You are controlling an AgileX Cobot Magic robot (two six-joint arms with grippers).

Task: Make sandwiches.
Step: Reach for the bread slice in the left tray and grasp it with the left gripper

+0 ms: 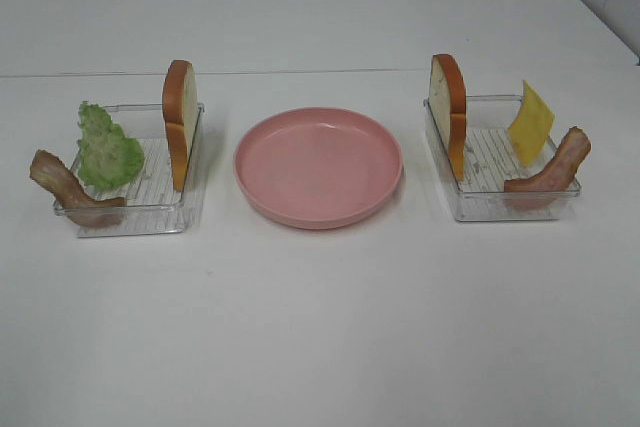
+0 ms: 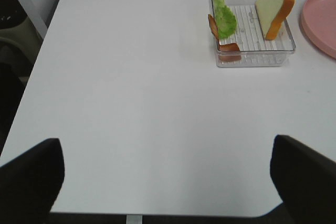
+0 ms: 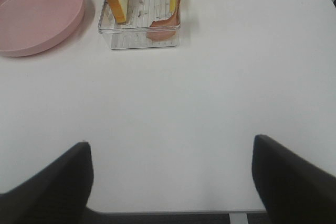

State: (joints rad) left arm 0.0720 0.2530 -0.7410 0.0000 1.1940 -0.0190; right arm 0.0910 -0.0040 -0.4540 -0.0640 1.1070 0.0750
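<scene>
The sandwich parts stand apart in two clear trays. In the left tray (image 1: 130, 219) a bread slice (image 1: 180, 132) stands on edge beside ruffled lettuce (image 1: 107, 147) and a bacon strip (image 1: 65, 187). The right tray (image 1: 500, 209) holds another upright bread slice (image 1: 450, 117), a yellow cheese square (image 1: 530, 124) and bacon (image 1: 555, 169). My left gripper (image 2: 167, 182) is open near the table's front edge, well short of its tray (image 2: 254, 59). My right gripper (image 3: 170, 177) is open too, equally far from its tray (image 3: 139, 40). Both hold nothing. The exterior view shows neither gripper.
A round pink plate (image 1: 318, 167) sits between the two trays with nothing on it. The white table stretches bare in front of trays and plate. Its left edge (image 2: 31, 66) shows in the left wrist view, with dark floor beyond.
</scene>
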